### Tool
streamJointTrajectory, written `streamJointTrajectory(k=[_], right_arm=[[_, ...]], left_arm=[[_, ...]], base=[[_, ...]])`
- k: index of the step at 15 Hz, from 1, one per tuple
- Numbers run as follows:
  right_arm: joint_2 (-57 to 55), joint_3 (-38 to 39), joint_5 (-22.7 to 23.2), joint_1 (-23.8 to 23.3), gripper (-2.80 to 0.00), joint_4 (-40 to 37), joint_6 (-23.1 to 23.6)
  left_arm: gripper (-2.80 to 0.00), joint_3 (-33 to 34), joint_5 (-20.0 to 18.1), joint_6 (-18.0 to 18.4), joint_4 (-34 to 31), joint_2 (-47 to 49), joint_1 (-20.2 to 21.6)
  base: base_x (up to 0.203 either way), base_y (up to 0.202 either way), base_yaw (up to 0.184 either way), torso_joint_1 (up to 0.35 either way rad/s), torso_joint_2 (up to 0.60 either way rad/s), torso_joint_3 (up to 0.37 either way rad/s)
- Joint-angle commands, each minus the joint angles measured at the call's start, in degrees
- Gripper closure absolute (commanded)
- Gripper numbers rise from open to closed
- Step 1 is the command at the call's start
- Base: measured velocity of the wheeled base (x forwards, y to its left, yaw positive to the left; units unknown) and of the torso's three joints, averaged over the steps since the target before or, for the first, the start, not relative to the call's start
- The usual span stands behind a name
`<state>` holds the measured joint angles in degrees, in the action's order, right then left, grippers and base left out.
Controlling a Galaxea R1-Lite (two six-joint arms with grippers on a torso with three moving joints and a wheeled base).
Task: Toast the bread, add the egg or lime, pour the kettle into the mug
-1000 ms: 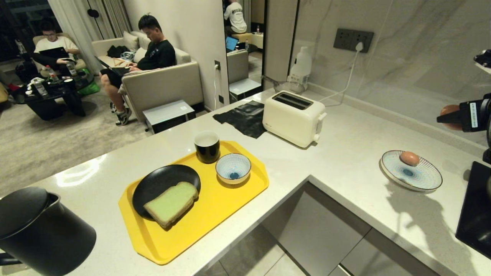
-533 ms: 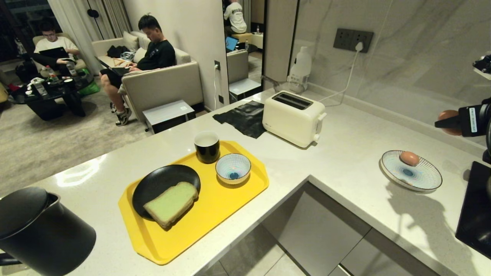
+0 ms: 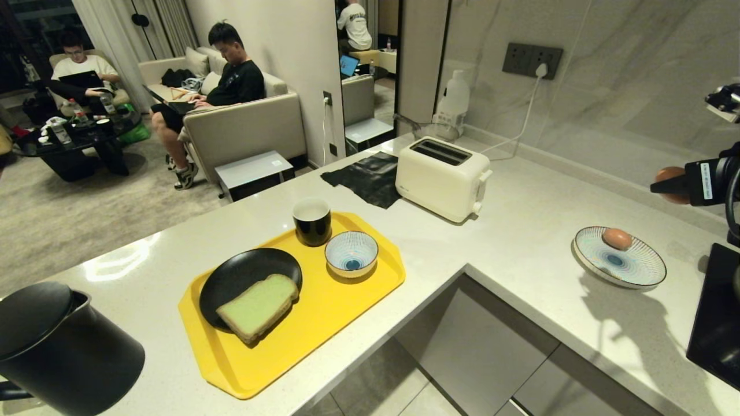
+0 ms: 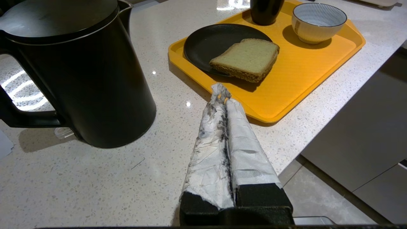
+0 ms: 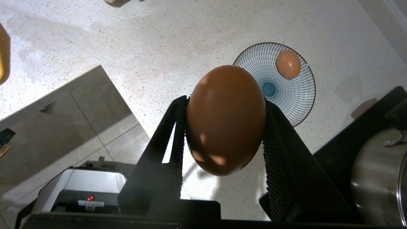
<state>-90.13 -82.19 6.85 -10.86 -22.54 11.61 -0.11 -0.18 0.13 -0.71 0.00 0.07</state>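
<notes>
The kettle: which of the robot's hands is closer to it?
Left. The left hand hovers just beside the kettle; the right hand holds an egg far across the counter.

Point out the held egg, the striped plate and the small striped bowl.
held egg [image 5: 226, 119]: right wrist view, shell middle.
striped plate [image 3: 636, 267]: head view, bare striped face.
small striped bowl [image 3: 341, 267]: head view, outer wall.

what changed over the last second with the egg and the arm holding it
The right pincer, shut on an egg, drifted slightly left and lower in the head view. Nothing was let go. The second egg on the striped plate, the bread, mug, kettle and left pincer stayed put.
</notes>
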Motion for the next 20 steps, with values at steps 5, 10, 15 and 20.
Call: streamJointTrajectory(k=[5,10,15,20], right_arm=[[-3.1,-1.4,0.0,0.1,0.0,3.9,0.1],[-3.9,-1.3,-0.3,0.1,0.0,4.0,3.7],[-4.6,-0.5,-0.6,0.5,0.0,3.8,9.3],[-4.5,0.5,-0.6,0.6,0.0,3.8,9.3]], left_arm=[[0.0,0.0,0.0,0.0,0.0,-0.2,0.0],[0.0,0.0,0.0,0.0,0.0,-0.2,0.0],[0.0,-0.1,0.0,0.0,0.0,-0.2,0.0],[0.0,0.0,0.0,0.0,0.0,-0.2,0.0]], base=[[-0.021,0.0,0.0,0.005,0.0,0.0],[-0.191,0.0,0.001,0.0,0.0,0.005],[-0.057,0.0,0.0,0.0,0.0,0.001],[0.0,0.0,0.0,0.0,0.0,0.0]])
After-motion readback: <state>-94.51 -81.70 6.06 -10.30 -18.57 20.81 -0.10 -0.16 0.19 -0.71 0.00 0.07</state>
